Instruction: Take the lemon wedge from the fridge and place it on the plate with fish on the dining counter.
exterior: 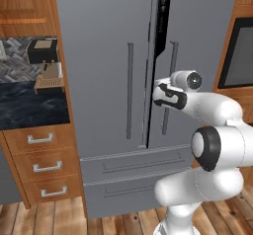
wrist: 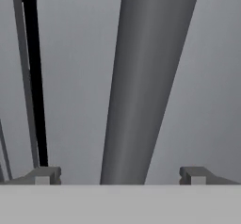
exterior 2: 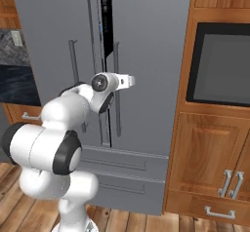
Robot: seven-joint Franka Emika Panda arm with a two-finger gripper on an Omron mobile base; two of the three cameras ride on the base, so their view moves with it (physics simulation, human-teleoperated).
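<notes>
Hand view showing gripper (wrist: 120,176) standing wide open, gripping nothing, fingers (wrist: 44,175) straddling right handle (wrist: 146,77) of fridge (exterior: 104,56), right door sitting slightly ajar

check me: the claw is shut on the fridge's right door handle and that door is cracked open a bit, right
Not quite. The claw is open, not shut: the hand view shows its two fingertips standing apart on either side of the handle without touching it. The rest holds: the base views show a dark gap between the fridge doors.
</notes>
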